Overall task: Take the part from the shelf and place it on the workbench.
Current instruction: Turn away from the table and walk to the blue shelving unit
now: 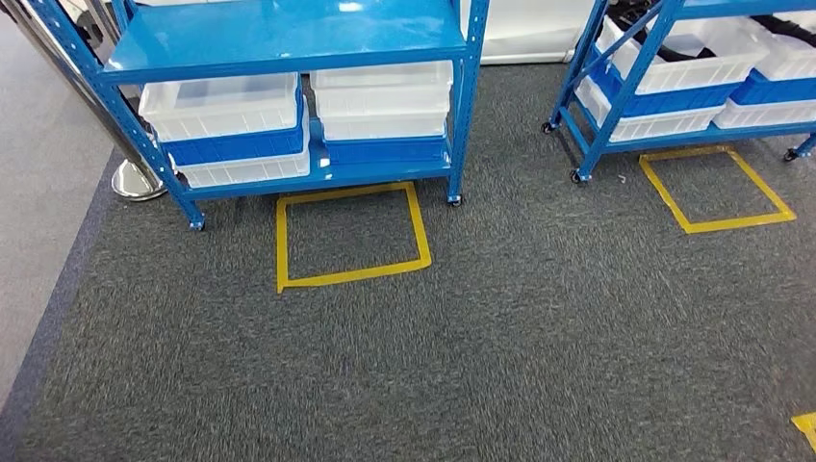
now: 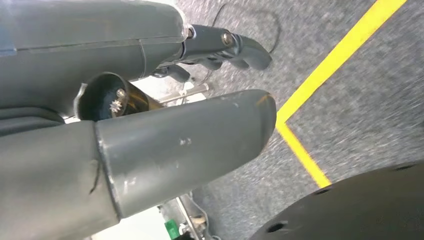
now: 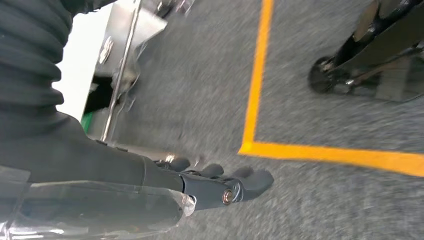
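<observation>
A blue shelf (image 1: 289, 38) stands ahead on the left, with white bins (image 1: 221, 106) stacked over blue bins (image 1: 236, 144) on its lower level. A second blue shelf (image 1: 625, 87) stands at the far right, its white bins (image 1: 693, 58) holding dark items too small to make out. My left hand (image 2: 200, 90) hangs over the carpet with its thumb (image 2: 185, 145) and fingers (image 2: 235, 47) apart and nothing in them. My right hand (image 3: 215, 185) also hangs over the carpet, fingers stretched out and holding nothing.
Yellow tape squares (image 1: 351, 236) (image 1: 717, 188) mark the grey carpet in front of each shelf. A chrome post base (image 1: 135, 178) stands beside the left shelf. A black wheeled base and tape line (image 3: 255, 85) lie near my right hand. Open carpet stretches before me.
</observation>
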Robot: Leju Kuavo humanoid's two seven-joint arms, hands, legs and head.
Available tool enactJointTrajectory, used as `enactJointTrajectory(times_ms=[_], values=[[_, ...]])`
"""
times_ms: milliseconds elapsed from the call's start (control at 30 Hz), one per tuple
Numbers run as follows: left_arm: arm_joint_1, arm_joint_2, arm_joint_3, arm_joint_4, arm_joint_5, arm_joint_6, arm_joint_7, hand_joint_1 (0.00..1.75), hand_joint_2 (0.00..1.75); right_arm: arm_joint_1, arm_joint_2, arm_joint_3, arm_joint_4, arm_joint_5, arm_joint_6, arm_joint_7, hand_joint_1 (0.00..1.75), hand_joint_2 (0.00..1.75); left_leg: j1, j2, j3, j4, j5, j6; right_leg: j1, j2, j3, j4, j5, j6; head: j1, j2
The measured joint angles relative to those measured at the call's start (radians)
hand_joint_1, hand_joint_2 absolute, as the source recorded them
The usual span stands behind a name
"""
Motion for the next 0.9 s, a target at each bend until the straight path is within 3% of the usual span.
enactJointTrajectory(times_ms=[67,100,133,167,233,267,367,433,500,567,600,633,733,767,833,900], values=[[0.0,0.0,0.0,0.0,0.0,0.0,0.0,0.0,0.0,0.002,0.001,-0.003,0.001,0.0,0.0,0.0,0.0,1.75,0.001,-0.003,0.028,0.0,-0.024,-0.004,-0.002,0.0,-0.064,0.036,-0.042,0.006,0.0,0.0],[0.002,-0.001,0.0,0.0,0.0,-0.001,0.0,0.0,0.0,0.004,0.001,-0.004,0.001,0.0,0.0,0.0,0.0,1.75,0.002,-0.005,0.046,0.0,-0.039,-0.007,-0.003,-0.001,-0.078,0.015,-0.037,0.009,0.0,0.0],[0.004,-0.002,0.0,0.0,0.0,-0.001,0.0,0.0,0.0,0.008,0.001,-0.007,0.001,0.001,-0.001,0.0,0.0,1.75,0.004,-0.007,0.065,0.0,-0.055,-0.011,-0.004,-0.001,-0.083,-0.03,-0.002,0.01,0.0,0.0],[0.007,-0.002,0.0,0.0,0.0,-0.001,0.0,0.0,0.0,0.013,0.001,-0.009,0.002,0.002,-0.001,-0.002,0.0,1.75,0.005,-0.007,0.082,0.001,-0.071,-0.016,-0.005,-0.003,-0.086,-0.084,0.064,0.009,0.001,0.0],[0.008,-0.004,0.0,0.001,0.0,-0.001,0.001,0.0,0.0,0.019,0.001,-0.012,0.005,0.007,-0.001,-0.011,0.0,1.75,0.004,-0.008,0.104,0.005,-0.1,-0.026,-0.001,-0.007,-0.089,-0.154,0.163,-0.001,0.0,0.0],[0.007,-0.004,-0.001,0.001,0.0,0.0,0.001,0.0,0.0,0.019,0.002,-0.013,0.006,0.01,-0.001,-0.016,0.0,1.75,0.004,-0.008,0.112,0.007,-0.11,-0.033,0.001,-0.007,-0.089,-0.167,0.185,-0.009,0.0,0.0],[-0.002,-0.005,-0.001,0.001,0.0,0.001,0.003,0.0,0.0,0.012,0.007,-0.014,0.007,0.019,-0.001,-0.025,0.0,1.75,0.004,-0.006,0.115,0.039,-0.101,-0.049,0.001,-0.004,-0.058,-0.182,0.165,-0.031,-0.002,0.0],[-0.005,-0.005,-0.003,0.001,0.0,-0.001,0.004,0.0,0.87,0.012,0.01,-0.015,0.007,0.022,-0.002,-0.026,0.0,1.75,0.008,-0.002,0.062,0.134,-0.09,-0.06,-0.003,-0.004,-0.022,-0.2,0.151,-0.041,-0.004,0.0],[-0.004,-0.005,-0.006,0.001,0.0,-0.004,0.007,0.0,1.75,0.012,0.01,-0.016,0.007,0.028,-0.002,-0.025,0.0,1.75,0.014,0.001,-0.026,0.244,-0.126,-0.071,-0.003,-0.004,0.013,-0.215,0.132,-0.046,-0.005,0.0],[-0.003,-0.005,-0.008,0.001,0.0,-0.006,0.009,0.0,1.75,0.011,0.01,-0.019,0.007,0.034,-0.002,-0.023,0.0,1.75,0.019,0.002,-0.095,0.284,-0.178,-0.079,-0.004,-0.001,0.05,-0.223,0.108,-0.045,-0.005,0.0],[-0.003,-0.005,-0.009,0.001,0.0,-0.006,0.01,0.0,1.75,0.011,0.01,-0.02,0.007,0.036,-0.002,-0.023,0.0,1.75,0.02,0.002,-0.113,0.266,-0.181,-0.079,-0.005,0.0,0.07,-0.224,0.093,-0.043,-0.005,0.0],[-0.002,-0.005,-0.009,0.001,0.0,-0.007,0.01,0.0,1.75,0.011,0.01,-0.022,0.007,0.037,-0.002,-0.022,0.0,1.75,0.02,0.003,-0.12,0.226,-0.157,-0.077,-0.005,0.001,0.091,-0.225,0.078,-0.04,-0.005,0.0],[0.004,-0.004,-0.011,0.001,0.002,-0.008,0.012,0.0,1.75,0.014,0.011,-0.024,0.01,0.037,-0.003,-0.021,0.0,1.75,0.013,0.007,-0.125,0.091,0.015,-0.061,-0.005,0.001,0.137,-0.228,0.034,-0.027,-0.004,0.0],[0.003,-0.003,-0.012,0.001,0.002,-0.008,0.012,0.0,1.75,0.014,0.012,-0.025,0.011,0.037,-0.003,-0.021,0.0,1.75,0.008,0.008,-0.123,0.072,0.047,-0.055,-0.006,0.001,0.148,-0.233,0.025,-0.02,-0.004,0.0],[-0.002,-0.003,-0.014,0.001,0.001,-0.006,0.013,0.0,1.75,0.009,0.013,-0.026,0.011,0.037,-0.003,-0.02,0.0,1.75,0.003,0.006,-0.1,0.055,0.041,-0.042,-0.007,0.001,0.168,-0.235,0.027,-0.003,-0.004,0.0],[-0.002,-0.003,-0.016,0.001,0.0,-0.005,0.014,0.0,1.75,0.006,0.014,-0.027,0.011,0.038,-0.004,-0.02,0.0,1.75,0.005,0.003,-0.062,0.033,0.028,-0.026,-0.008,0.0,0.155,-0.181,0.046,0.005,-0.003,0.0]])
